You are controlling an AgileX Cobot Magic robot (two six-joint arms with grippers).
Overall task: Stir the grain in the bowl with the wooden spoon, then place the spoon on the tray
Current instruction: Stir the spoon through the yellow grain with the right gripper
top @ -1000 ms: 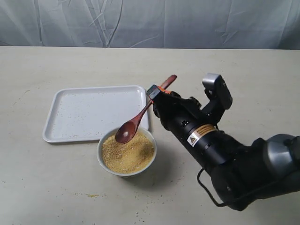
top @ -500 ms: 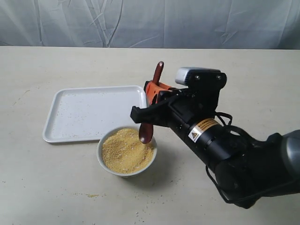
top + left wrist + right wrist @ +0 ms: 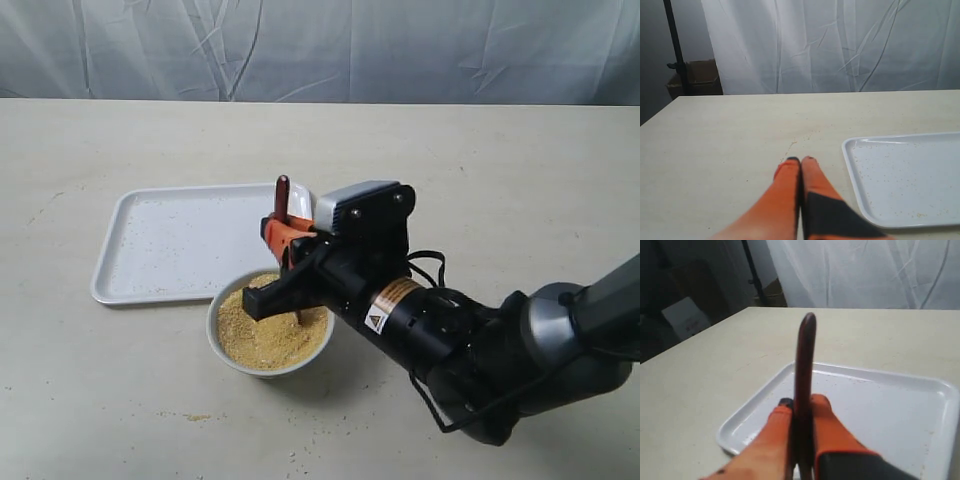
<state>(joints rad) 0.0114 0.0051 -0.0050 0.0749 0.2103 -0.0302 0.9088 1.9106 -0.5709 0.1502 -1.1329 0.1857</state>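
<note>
Right pincer [image 3: 287, 238] clamped on the upright wooden spoon [image 3: 282, 193], its lower end in the grain [image 3: 250, 330] in the bowl [image 3: 213, 335]; left pincer [image 3: 800, 160] closed together, empty, beside the tray [image 3: 900, 180]

right arm [image 3: 470, 345]: black, reaching from the lower right of the exterior view toward its middle, wrist about level.
right hand [image 3: 284, 235]: orange fingers [image 3: 827, 432] clamped on the handle of the wooden spoon [image 3: 281, 195], which stands nearly upright between them.
left hand [image 3: 801, 161]: seen only in its own wrist view, orange tips pressed together.
</note>
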